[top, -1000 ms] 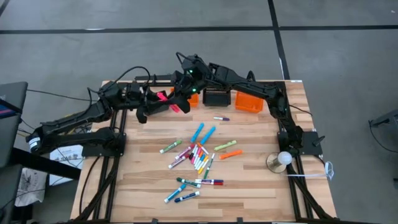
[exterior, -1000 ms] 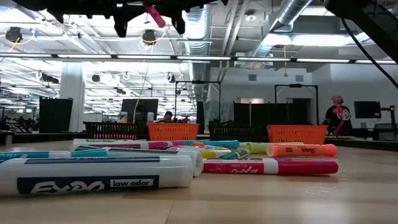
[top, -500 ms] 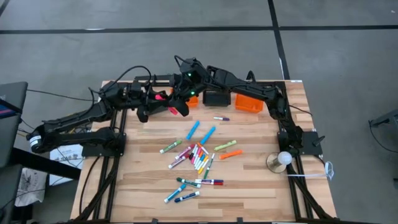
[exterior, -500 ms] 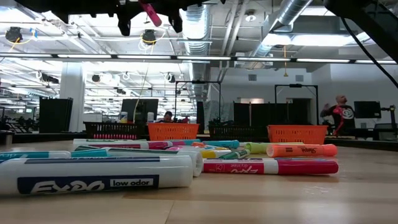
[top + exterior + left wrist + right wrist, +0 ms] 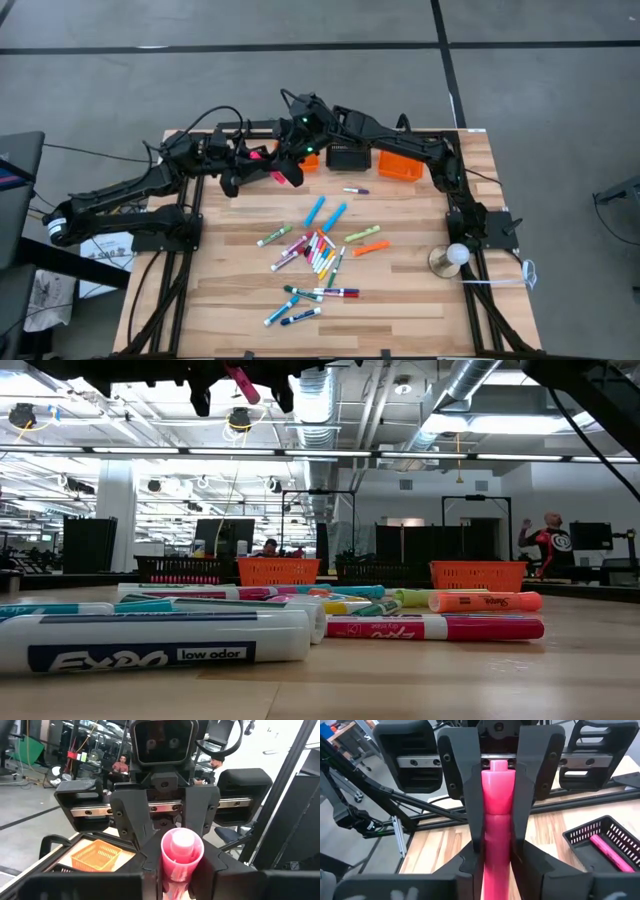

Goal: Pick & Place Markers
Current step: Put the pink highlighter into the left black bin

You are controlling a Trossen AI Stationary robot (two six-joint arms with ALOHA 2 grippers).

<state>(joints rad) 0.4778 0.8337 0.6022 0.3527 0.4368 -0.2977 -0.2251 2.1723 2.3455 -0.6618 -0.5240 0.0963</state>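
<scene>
A pink marker (image 5: 260, 153) is held in the air over the table's far left part, with both grippers on it, facing each other. My left gripper (image 5: 248, 162) comes from the left and my right gripper (image 5: 290, 160) from the right. Both are shut on the marker. In the low view the marker (image 5: 243, 382) hangs tilted, high above the tabletop. Many other markers (image 5: 320, 250) lie loose in the middle of the table, and one with a purple cap (image 5: 356, 190) lies apart farther back. My left gripper pinches the pink marker between its two fingers (image 5: 470, 795), on the marker's half toward the table's left (image 5: 497, 785). The fingers come about level from the left and lie along the marker. The marker is lifted clear of the table. My right gripper pinches the marker's other half (image 5: 497, 870) between its two fingers (image 5: 135, 820). The fingers come from the right, slanting a little downward, and lie along the marker. The marker's round end (image 5: 182, 847) points away from this gripper.
At the far edge stand a black mesh basket (image 5: 348, 157) with a pink marker (image 5: 610, 852) in it, an orange basket (image 5: 400, 165), and a second orange basket (image 5: 310, 162) partly under the arms. A small stand with a white ball (image 5: 455, 255) is at the right.
In the low view the dark fingers flanking the pink marker have drawn a little closer together. The marker has stayed in the air at the same spot.
</scene>
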